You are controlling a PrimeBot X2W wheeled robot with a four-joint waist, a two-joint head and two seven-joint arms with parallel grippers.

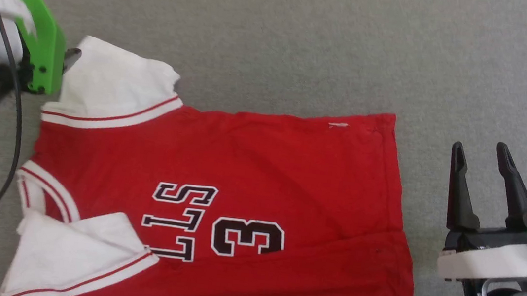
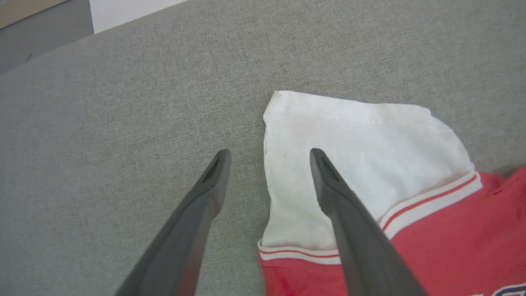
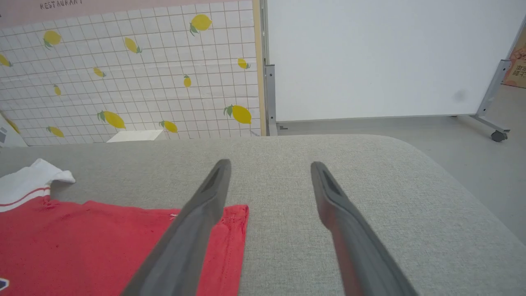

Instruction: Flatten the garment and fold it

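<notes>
My left gripper gapes at a sleeve edge of the red, white-sleeved number-3 jersey; right gripper released beside its hem.

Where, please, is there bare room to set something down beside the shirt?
Free: the wide grey surface beyond the shirt, and the strip between the shirt and the right gripper. Crowded: the left end, where the open left gripper straddles the far sleeve edge.

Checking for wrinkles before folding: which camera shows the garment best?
The head view: the garment lies almost whole there, front up. The left wrist view catches one white sleeve and some red; the right wrist view its hem corner.
</notes>
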